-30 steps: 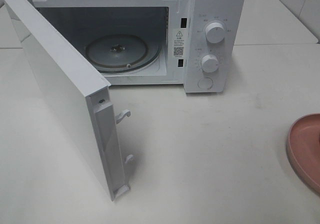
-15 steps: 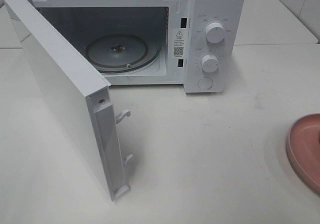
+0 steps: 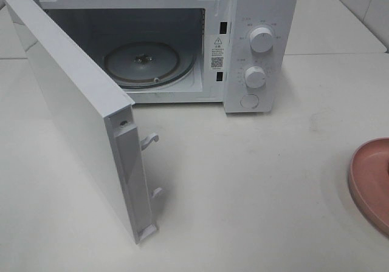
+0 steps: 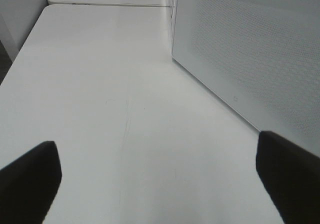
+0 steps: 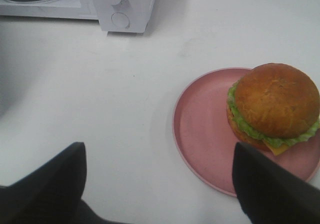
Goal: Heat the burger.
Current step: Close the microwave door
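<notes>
The burger (image 5: 274,109) sits on the pink plate (image 5: 200,129), off-centre toward one rim, its golden bun on top with lettuce and a bit of cheese showing at the edge. Its lower bun is mostly hidden under the top, and the plate runs past the frame edge in the right wrist view. From the high camera the burger is not visible at all; only a slice of the plate (image 3: 372,181) shows at the right border.

The right gripper (image 5: 159,184) hangs above the table with its fingers (image 5: 265,189) spread wide and nothing between them. The burger lies just beyond one fingertip, close to it but apart, outside the gap rather than within it. Only the dark fingertips can be seen; the rest of the gripper is cut off.

The left gripper (image 4: 160,169) also has its fingers (image 4: 30,174) set far apart over bare table (image 4: 115,84), with the microwave's (image 3: 255,41) perforated door (image 4: 250,54) standing just beside one finger. The door (image 3: 79,114) is swung open, and the glass turntable (image 3: 143,62) inside is bare. Neither arm shows in the high view.
</notes>
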Tool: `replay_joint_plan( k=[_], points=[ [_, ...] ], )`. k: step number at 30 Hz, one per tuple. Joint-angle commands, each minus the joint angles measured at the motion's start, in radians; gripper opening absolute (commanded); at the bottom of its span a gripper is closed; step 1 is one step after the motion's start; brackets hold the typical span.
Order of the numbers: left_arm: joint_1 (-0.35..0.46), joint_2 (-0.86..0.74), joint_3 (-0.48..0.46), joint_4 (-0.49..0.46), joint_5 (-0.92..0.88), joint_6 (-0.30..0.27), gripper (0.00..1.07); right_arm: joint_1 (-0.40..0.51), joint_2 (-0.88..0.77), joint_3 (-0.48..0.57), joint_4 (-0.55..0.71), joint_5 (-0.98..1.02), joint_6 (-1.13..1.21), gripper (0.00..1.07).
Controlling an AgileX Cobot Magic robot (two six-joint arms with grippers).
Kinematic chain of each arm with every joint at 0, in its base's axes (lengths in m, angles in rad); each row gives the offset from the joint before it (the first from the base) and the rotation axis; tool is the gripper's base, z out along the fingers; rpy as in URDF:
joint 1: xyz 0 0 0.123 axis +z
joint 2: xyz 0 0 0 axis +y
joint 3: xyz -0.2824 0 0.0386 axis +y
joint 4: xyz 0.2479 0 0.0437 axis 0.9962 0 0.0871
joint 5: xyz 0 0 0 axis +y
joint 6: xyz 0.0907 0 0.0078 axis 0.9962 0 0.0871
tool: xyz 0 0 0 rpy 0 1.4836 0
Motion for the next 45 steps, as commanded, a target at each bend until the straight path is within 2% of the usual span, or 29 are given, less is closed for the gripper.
replay_joint_plan(
  k=[1,6,45],
  points=[
    [0.000,-0.020,0.004,-0.008,-0.006,0.000,0.98,-0.024,-0.030,0.001,0.000,-0.001,-0.014,0.76],
    [0.000,-0.020,0.004,-0.008,-0.006,0.000,0.98,-0.062,-0.066,0.002,0.004,-0.001,-0.032,0.76],
    [0.000,-0.019,0.004,-0.008,-0.006,0.000,0.98,-0.062,-0.066,0.002,0.005,-0.001,-0.032,0.75]
  ],
)
